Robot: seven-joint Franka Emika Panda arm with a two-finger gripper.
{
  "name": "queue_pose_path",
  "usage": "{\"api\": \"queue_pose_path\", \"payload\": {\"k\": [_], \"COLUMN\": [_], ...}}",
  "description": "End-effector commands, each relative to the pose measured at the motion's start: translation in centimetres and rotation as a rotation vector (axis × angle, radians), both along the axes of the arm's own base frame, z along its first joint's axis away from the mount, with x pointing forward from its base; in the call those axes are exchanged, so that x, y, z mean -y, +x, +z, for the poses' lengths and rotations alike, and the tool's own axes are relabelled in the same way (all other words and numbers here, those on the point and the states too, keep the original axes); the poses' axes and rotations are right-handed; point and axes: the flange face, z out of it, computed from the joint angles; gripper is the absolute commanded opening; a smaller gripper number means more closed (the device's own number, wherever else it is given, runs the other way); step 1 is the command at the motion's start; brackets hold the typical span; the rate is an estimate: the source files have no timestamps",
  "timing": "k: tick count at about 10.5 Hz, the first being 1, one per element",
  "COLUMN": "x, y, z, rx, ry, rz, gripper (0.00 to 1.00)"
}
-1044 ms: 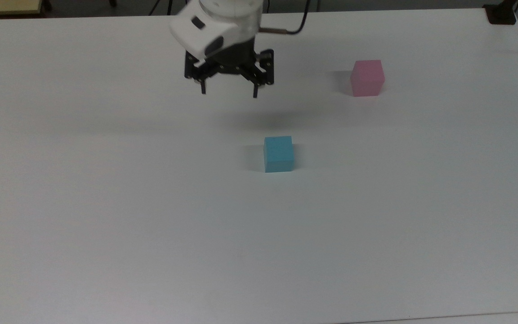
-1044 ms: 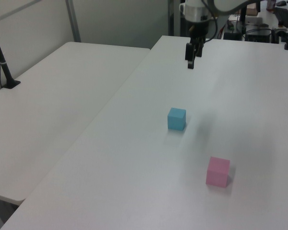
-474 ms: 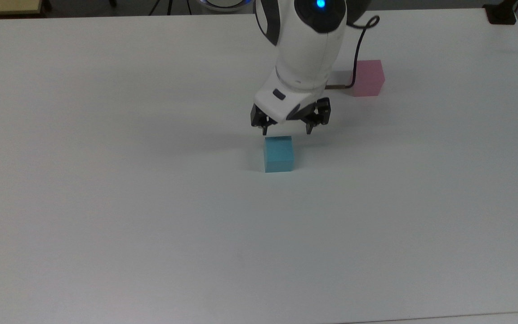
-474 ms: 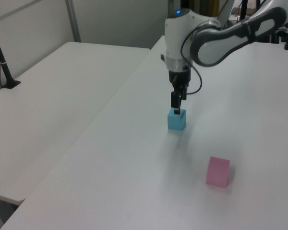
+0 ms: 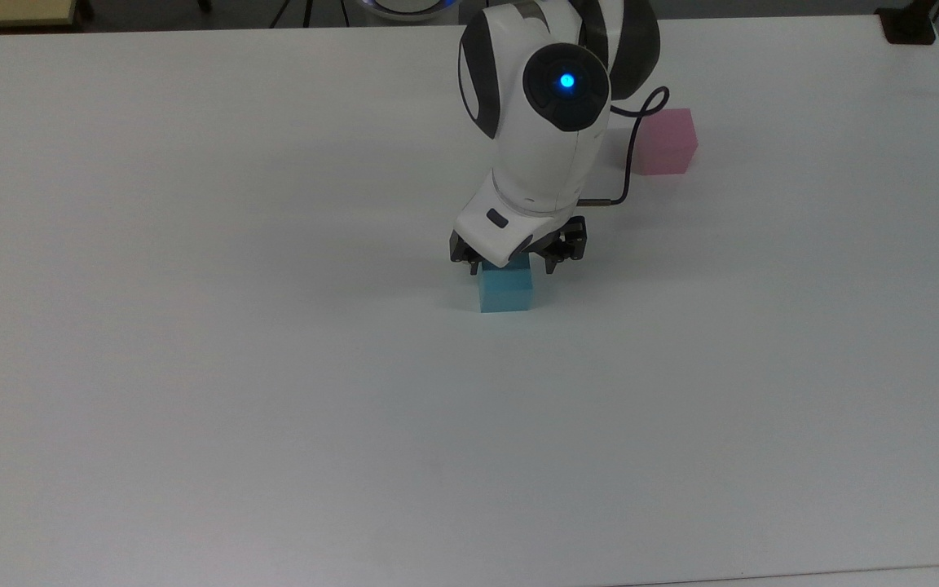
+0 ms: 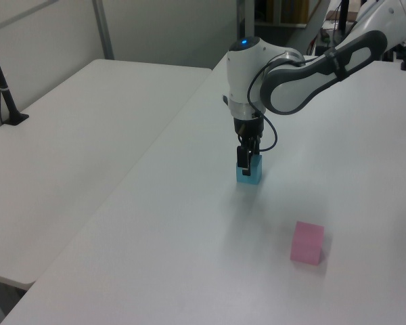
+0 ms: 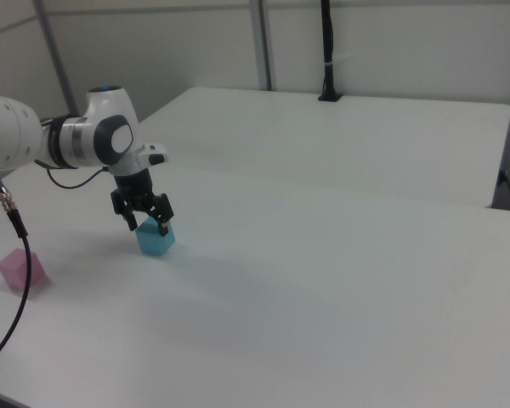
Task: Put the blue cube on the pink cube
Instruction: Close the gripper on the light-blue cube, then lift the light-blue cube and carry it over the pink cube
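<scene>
While my hand (image 5: 509, 267) straddles the small matte light-blue cube (image 5: 506, 292), fingers spread, the pale-pink matte cube (image 5: 667, 143) sits well apart; no writing.

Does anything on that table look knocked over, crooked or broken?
Nothing stands out. The blue cube and the pink cube both sit flat and apart on the white table, with no visible damage. The gripper is down at the blue cube, its jaws open on either side.
</scene>
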Motion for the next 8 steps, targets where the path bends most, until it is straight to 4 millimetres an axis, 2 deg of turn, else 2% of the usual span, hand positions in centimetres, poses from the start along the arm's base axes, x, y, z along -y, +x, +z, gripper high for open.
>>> {"api": "queue_pose_path", "payload": {"k": [1,2,3,5,6,8], "x": [-0.4,-0.7,-0.8,-0.9,-1.3,-5.3], "y": [0.2,0.2,0.1,-1.5,-3.5,-8.2], "z": [-0.6,-0.1,1.8,7.4,9.7,11.9], "rx": [0.007,0.014,0.037,0.091,0.099,0.078], "ry": [-0.015,-0.009,0.005,0.027,0.034,0.046], "rz": [0.0,0.002,-0.001,0.004,0.018,0.088], "gripper": [0.53,0.29,0.24,0.24,0.25,0.27]}}
